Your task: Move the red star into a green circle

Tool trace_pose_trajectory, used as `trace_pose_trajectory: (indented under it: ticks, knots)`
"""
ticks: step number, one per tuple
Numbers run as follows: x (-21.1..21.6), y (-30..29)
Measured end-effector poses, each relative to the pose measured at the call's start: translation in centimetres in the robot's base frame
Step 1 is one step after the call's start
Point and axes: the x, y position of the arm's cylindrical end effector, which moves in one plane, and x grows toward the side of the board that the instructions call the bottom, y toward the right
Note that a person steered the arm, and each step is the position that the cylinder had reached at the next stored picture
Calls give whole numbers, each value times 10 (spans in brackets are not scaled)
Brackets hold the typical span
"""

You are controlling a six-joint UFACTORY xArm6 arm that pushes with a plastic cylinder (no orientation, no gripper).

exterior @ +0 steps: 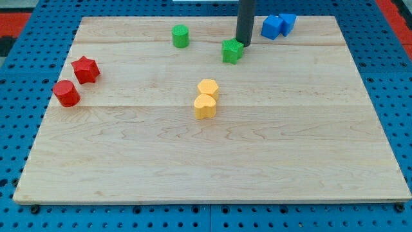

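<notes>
Near the view's left edge of the worktop (129,167): red star (85,69), flat on the wood, upper right of the red cylinder (65,93) and just beside it, whether touching cannot be told.
Toward the view's top, left of centre: green cylinder (180,36), upright, alone, well apart from the red star.
Right of that, near the top centre: green star (232,51), with my tip (244,44) just at its upper right side, seemingly touching; dark rod rising out of the view's top.
Top right: two blue blocks, the left blue block (272,28) and the right blue block (288,22), pressed together, shapes not clear, near the rod's right.
Centre of the board: upper yellow block (208,88) and lower yellow block (205,107), touching, stacked along a near-vertical line in the view; lower one roughly heart-shaped, upper one hexagon-like.
Jaws: none fitted, so no state to tell; rod end only.
Surround: blue pegboard (19,129) on all sides of the worktop.
Tip position relative to the red pair: far across the board, on the view's right of both.
</notes>
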Motion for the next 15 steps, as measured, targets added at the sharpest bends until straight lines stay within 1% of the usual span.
trace_pose_trajectory:
  ticks: [1,2,3,4,5,6,7,8,9,10,11,12,13,14,15]
  knots:
    - [-18,-19]
    - [29,-19]
    - [38,-38]
    - [48,-81]
    - [74,-11]
    - [72,40]
    - [62,48]
    - [94,85]
    - [102,93]
    - [73,57]
    - [71,-25]
    - [88,-105]
    - [78,-147]
    - [13,-150]
    - [0,-149]
